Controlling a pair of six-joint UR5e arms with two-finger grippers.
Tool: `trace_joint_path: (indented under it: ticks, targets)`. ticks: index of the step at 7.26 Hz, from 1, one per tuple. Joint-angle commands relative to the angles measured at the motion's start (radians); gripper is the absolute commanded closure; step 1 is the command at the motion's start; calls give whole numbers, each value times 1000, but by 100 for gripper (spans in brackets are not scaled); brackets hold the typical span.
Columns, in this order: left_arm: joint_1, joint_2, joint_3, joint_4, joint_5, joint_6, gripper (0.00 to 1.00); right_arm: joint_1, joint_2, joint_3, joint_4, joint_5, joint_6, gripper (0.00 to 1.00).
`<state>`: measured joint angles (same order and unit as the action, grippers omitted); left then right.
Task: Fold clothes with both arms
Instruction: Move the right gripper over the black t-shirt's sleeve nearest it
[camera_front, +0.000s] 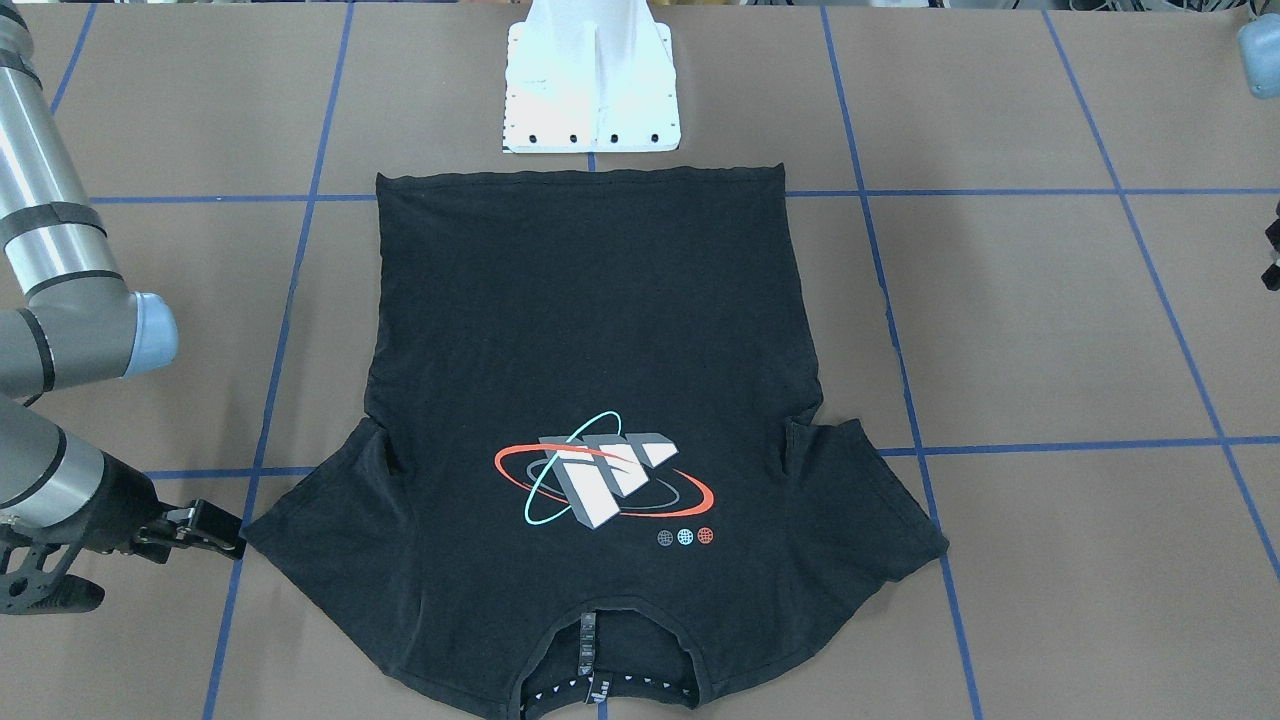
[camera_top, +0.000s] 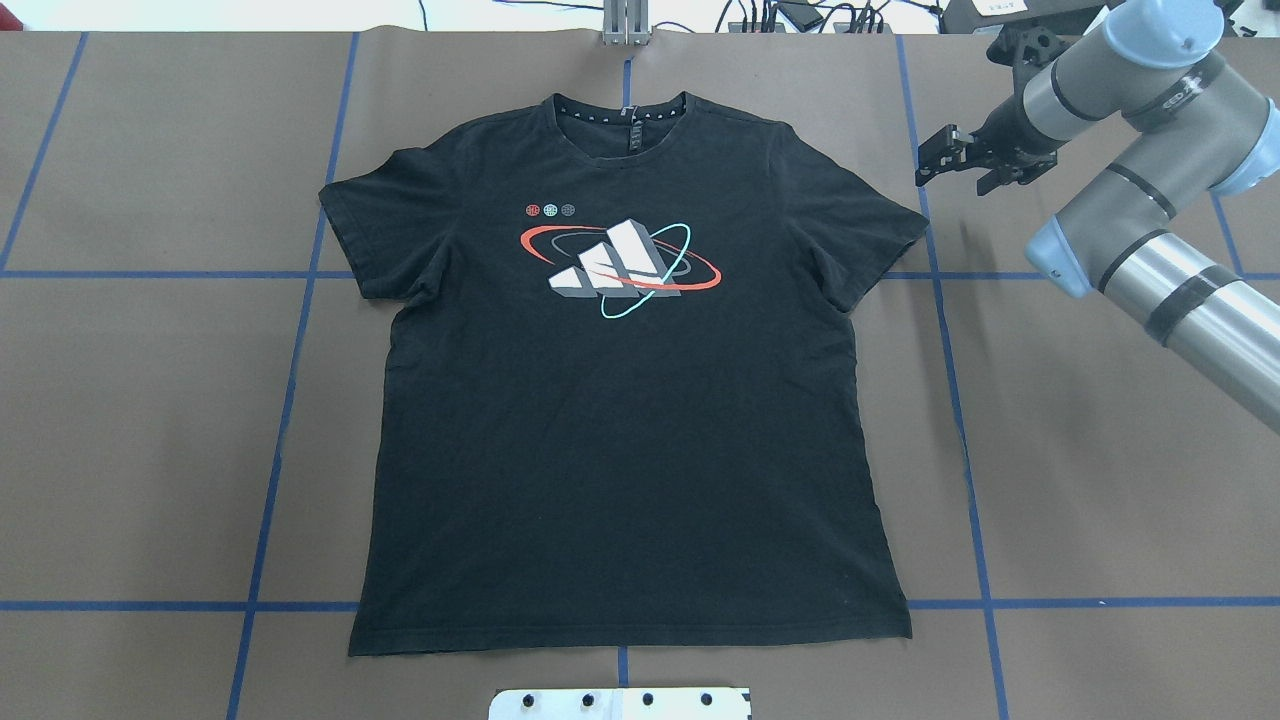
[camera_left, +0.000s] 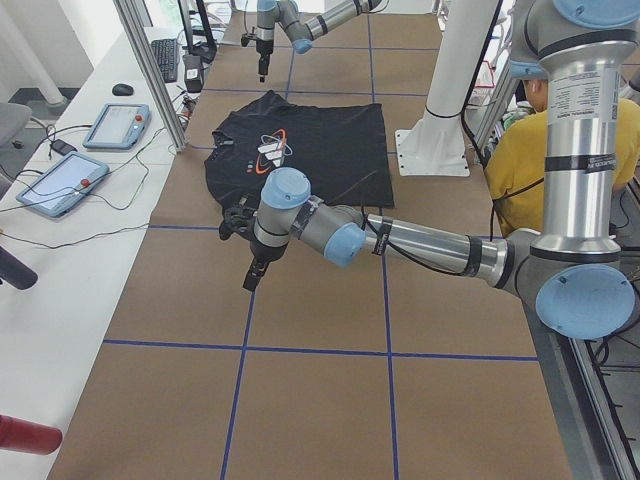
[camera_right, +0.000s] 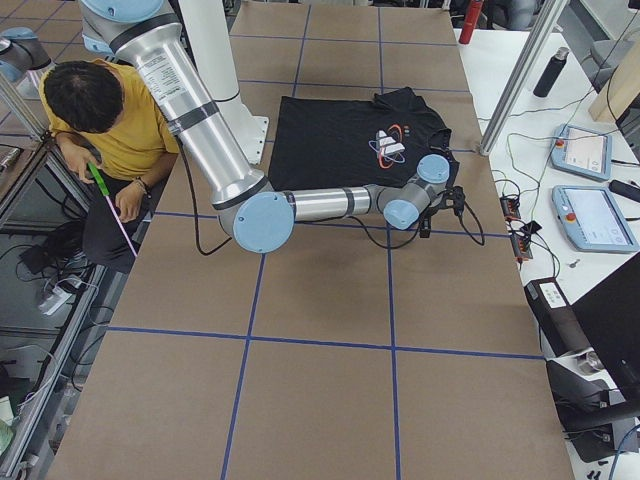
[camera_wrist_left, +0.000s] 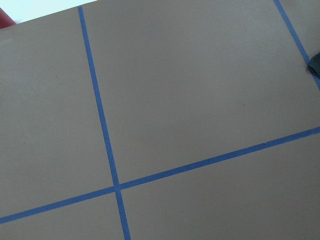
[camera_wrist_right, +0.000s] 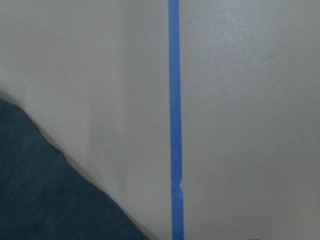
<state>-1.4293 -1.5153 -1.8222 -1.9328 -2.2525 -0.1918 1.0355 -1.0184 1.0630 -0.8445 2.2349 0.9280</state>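
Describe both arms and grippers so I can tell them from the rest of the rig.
The left arm and the right arm are both silver-grey tubes with light blue joint caps, darker grey joint housings and black bands. A black cable runs along the left one. The left gripper and the right gripper are small and black.

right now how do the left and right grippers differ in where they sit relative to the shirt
The right gripper hangs just off the T-shirt's sleeve tip; the left gripper is farther out from the other sleeve, over bare table, outside the overhead view. The right wrist view takes in a broad wedge of sleeve; the left wrist view only a sliver at its edge. Shared: neither holds the shirt, which lies flat, logo up.
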Motion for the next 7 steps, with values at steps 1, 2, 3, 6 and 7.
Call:
trace_joint_path:
  ticks: [1, 2, 3, 6, 7]
  targets:
    - [0, 6, -6, 0, 1, 0, 1, -29, -5, -11, 18, -6, 15, 11]
    - [0, 6, -9, 0, 1, 0, 1, -29, -3, -9, 18, -5, 23, 11]
    - [0, 6, -9, 0, 1, 0, 1, -29, -9, -8, 19, 0, 38, 11]
    - [0, 6, -9, 0, 1, 0, 1, -32, -12, -5, 19, 6, 43, 22]
    - [0, 7, -8, 0, 1, 0, 1, -34, -12, -3, 19, 9, 61, 22]
